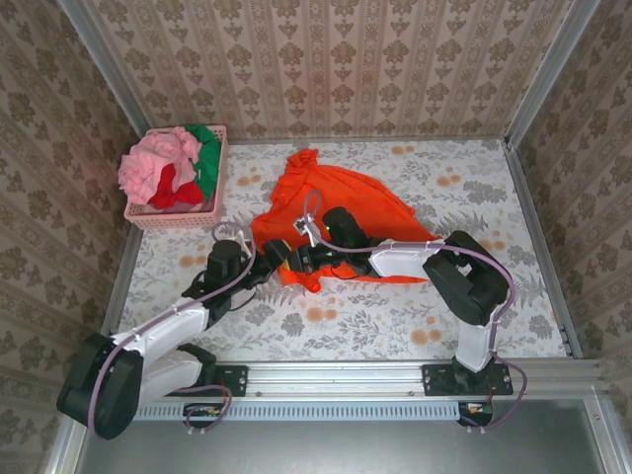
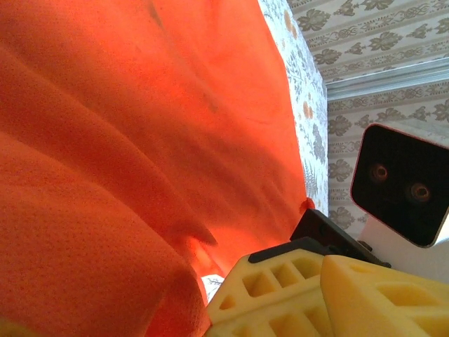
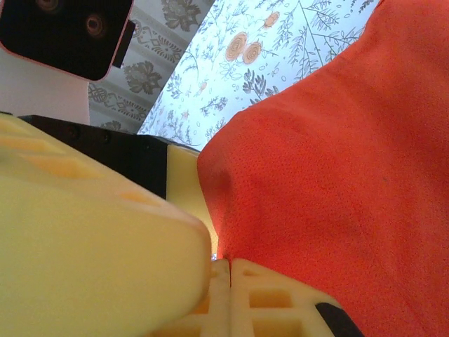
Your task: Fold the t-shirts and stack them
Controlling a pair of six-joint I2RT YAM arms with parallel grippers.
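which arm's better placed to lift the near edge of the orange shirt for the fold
Right, probably: the right fingers look shut on the orange shirt at its near edge. The left fingers sit beside them, grip unclear.

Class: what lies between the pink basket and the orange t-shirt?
In the top view, a bare strip of flowered table separates the basket from the orange t-shirt.

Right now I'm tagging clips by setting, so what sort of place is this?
Probably a staged robot test cell, not a real home: wallpaper panels box in a floral-covered table, two robot arms are bolted to a rail at its near edge, and a pink basket holds shirts.
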